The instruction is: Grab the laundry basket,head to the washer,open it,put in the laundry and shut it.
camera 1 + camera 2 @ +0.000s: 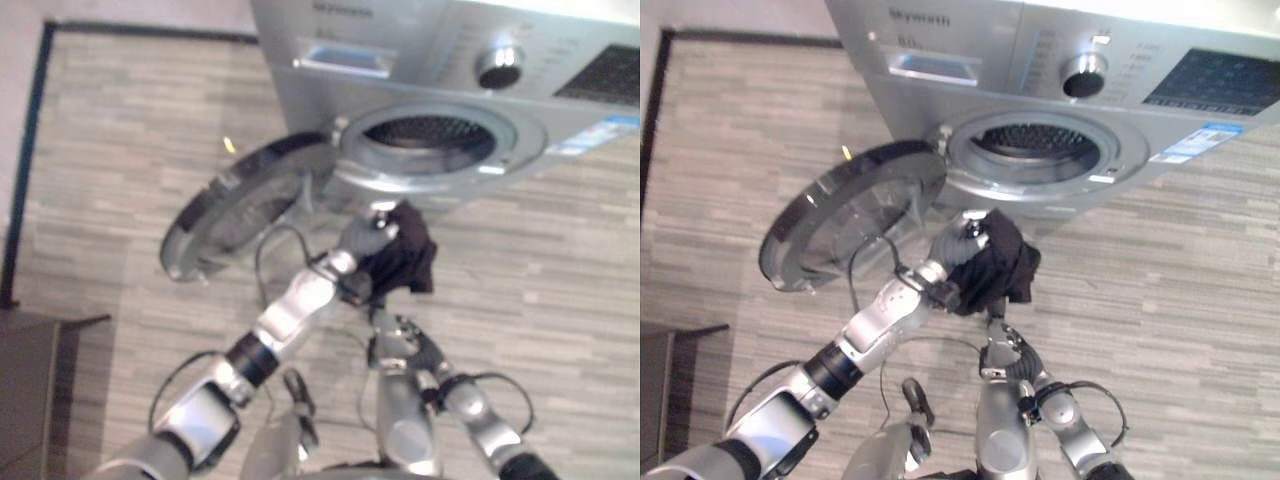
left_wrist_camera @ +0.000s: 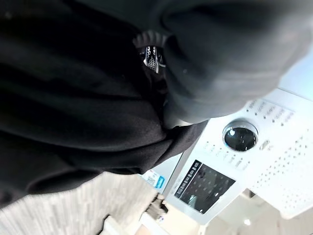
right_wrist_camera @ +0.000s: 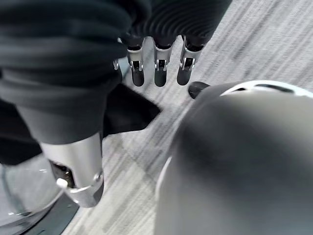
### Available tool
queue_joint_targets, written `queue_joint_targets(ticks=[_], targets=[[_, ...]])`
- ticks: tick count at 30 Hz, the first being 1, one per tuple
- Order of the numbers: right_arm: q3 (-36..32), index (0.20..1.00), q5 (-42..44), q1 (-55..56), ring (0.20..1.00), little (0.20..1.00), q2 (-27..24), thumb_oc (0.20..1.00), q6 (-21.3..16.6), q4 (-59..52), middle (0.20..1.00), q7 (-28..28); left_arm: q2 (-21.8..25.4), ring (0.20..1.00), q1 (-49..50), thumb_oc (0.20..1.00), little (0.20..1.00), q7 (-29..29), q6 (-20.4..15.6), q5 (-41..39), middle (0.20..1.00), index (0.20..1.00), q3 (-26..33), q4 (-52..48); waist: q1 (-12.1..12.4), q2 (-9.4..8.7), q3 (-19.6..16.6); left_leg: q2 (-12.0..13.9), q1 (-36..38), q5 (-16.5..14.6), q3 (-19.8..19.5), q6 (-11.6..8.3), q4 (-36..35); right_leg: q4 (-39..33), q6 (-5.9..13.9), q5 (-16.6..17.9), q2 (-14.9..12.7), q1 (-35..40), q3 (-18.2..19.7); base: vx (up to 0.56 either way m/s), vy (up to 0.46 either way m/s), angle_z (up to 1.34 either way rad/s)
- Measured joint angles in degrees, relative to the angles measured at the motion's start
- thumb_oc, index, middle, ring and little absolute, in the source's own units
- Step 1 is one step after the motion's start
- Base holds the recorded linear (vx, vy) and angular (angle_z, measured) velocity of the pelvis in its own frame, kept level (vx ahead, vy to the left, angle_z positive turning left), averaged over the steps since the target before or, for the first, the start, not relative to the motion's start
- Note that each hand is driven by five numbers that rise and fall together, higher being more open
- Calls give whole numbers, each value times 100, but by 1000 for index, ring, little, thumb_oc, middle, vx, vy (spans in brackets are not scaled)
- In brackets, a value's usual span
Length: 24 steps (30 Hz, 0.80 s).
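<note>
We cannot make out the left hand's (image 1: 958, 248) fingers: the black garment (image 1: 998, 262) bunched at the frame's centre covers them. The washer (image 1: 1040, 90) is cut off by the top and right edges, its panel print too small to read. The drum (image 1: 432, 130) interior stays dark. A dark object (image 1: 40, 390) at lower left is cropped.

left hand (image 1: 962, 250) raised, fingers curled | right hand (image 3: 156, 68) low, fingers straight
</note>
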Motion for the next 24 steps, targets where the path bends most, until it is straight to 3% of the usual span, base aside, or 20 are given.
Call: queue_joint_targets(ticks=[4,15,24], targets=[[228,1000,219,-417,1000,1000,-75,1000,-80,-3,1000,-155,-326,200,-574,200,200,297,-161,-194,200,200,57,307,-71,-128,206,74,-622,-88,-260,9,545,720,-87,-38,-42,-661,192,-66,-58,26],[525,1000,420,-974,1000,1000,-62,1000,-180,-22,1000,-419,-402,200,-977,200,200,756,-340,-241,200,200,382,526,-94,-163,281,256,-1220,-265,-182,-164,833,235,-153,-62,198,-965,199,-8,-26,-7],[555,1000,423,-1148,1000,1000,-80,1000,-264,-52,1000,-645,-621,200,-1107,200,200,845,-347,-240,200,200,359,577,-81,-35,297,392,-1768,-334,-177,-231,1027,213,-210,-31,335,-1453,208,20,-24,-4]])
